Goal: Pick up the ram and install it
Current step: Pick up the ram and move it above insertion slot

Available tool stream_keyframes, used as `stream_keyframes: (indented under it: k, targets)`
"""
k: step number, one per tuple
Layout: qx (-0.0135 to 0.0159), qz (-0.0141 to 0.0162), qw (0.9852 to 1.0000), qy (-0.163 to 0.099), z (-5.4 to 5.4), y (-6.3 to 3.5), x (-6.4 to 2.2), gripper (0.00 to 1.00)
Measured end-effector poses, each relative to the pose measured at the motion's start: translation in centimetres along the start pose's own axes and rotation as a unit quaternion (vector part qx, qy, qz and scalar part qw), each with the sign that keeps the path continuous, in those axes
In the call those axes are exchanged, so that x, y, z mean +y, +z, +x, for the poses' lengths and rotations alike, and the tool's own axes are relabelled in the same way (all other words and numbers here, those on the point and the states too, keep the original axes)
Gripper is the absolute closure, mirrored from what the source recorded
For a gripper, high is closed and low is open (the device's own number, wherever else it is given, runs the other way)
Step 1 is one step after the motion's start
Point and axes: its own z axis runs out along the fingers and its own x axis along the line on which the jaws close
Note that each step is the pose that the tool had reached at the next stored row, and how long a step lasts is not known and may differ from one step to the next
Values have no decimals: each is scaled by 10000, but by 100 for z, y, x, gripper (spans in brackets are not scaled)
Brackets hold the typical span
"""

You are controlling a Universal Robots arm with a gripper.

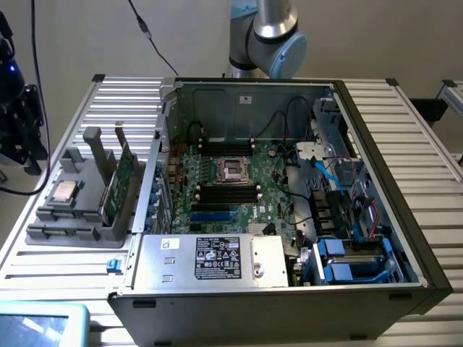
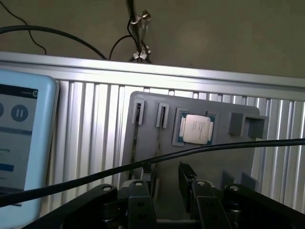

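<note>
Fingers (image 2: 139, 202) partly open, the gap between them is bare, nothing gripped. Body of the gripper (image 2: 167, 191) is matte black: blocky links with round bolt heads. It hangs close to the grey holder (image 2: 219, 160), not touching it.

That holder is a flat matte grey plastic plate, printed look, with raised blocks, upright posts and narrow slots (image 2: 162, 116).

Task part, the ram (image 1: 118, 181): long thin green circuit-board stick with dark chips. It stands on its long edge in a slot of the holder, on the side nearest the tablet. Nothing touches it. In the wrist view the boards in the holder slots show edge-on as thin dark lines, so I can't tell which one is the ram there.

Small square processor (image 2: 196, 129): brushed silver lid, green-blue rim, lying flat in a square pocket of the holder, apart from the ram.

PC case is an open-sided steel box, black rim, bare grey metal inside. It sits just beside the holder on the exterior view's right. Its green motherboard (image 1: 271, 195) with straight black memory slots (image 1: 228, 191) lies flat, farther from the holder than the case wall.

Under the holder is the table (image 1: 412, 144), ribbed aluminium slats. Near the holder lies a tablet (image 2: 24, 133): pale blue rounded frame, lit screen. Thin glossy black cable (image 2: 190, 151) crosses in front of the holder in the wrist view.

Silver tubular arm (image 1: 271, 36) with a blue-grey round cap stands beyond the case from the holder.
</note>
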Motion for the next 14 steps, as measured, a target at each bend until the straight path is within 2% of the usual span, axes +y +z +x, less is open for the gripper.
stream_keyframes:
  k: [14]
  targets:
    - [-126,-90,9996,-225,1,162,40,64]
